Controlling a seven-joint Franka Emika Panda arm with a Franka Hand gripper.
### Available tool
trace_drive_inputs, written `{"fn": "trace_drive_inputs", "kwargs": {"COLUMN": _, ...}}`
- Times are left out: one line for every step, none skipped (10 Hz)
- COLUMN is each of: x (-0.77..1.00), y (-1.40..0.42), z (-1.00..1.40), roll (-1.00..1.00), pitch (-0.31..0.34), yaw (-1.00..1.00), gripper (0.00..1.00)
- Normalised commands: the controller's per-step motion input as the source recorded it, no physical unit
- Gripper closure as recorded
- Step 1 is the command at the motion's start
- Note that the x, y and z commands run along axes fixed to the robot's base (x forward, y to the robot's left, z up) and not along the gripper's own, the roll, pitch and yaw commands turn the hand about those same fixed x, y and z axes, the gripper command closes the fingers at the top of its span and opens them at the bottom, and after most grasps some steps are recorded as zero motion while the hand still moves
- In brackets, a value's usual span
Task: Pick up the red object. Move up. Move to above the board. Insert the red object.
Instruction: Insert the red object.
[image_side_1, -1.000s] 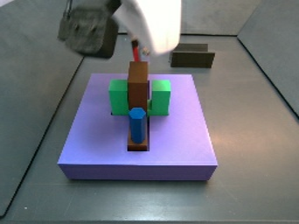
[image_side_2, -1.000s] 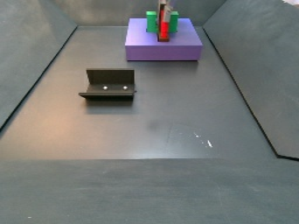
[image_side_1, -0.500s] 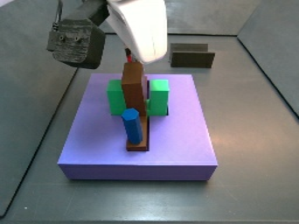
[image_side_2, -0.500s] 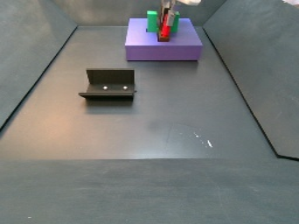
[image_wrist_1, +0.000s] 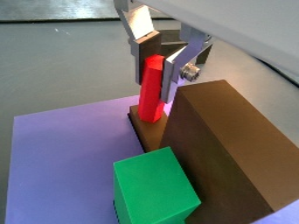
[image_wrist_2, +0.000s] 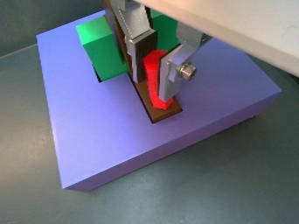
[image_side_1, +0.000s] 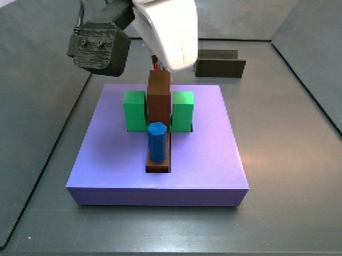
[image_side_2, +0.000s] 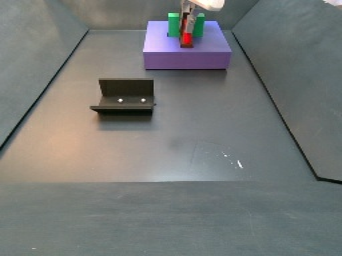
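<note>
We see the hand (image_wrist_1: 160, 54) over the far part of the board (image_wrist_2: 105, 131), its two silver fingers (image_wrist_2: 139, 44) on either side of the top of the red peg (image_wrist_1: 152, 86); the pads look pressed against it, so we read it as pinching the peg. The red peg stands upright with its lower end on the end of a brown strip set in the board. In a wrist view a tall brown block (image_wrist_1: 225, 149) sits just beside the peg, with a green block (image_wrist_1: 153, 186) next to that.

In a side view the blue peg (image_side_1: 156, 142) stands upright on the near end of the same brown strip, with green blocks (image_side_1: 136, 110) either side of the brown one.

The board lies on the floor. The fixture (image_side_2: 124, 96) stands well apart from it.
</note>
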Motion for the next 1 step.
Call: {"fn": "trace_drive_inputs", "kwargs": {"x": 0.0, "y": 0.0, "z": 0.0, "roll": 0.0, "pitch": 0.0, "yaw": 0.0, "gripper": 1.0}}
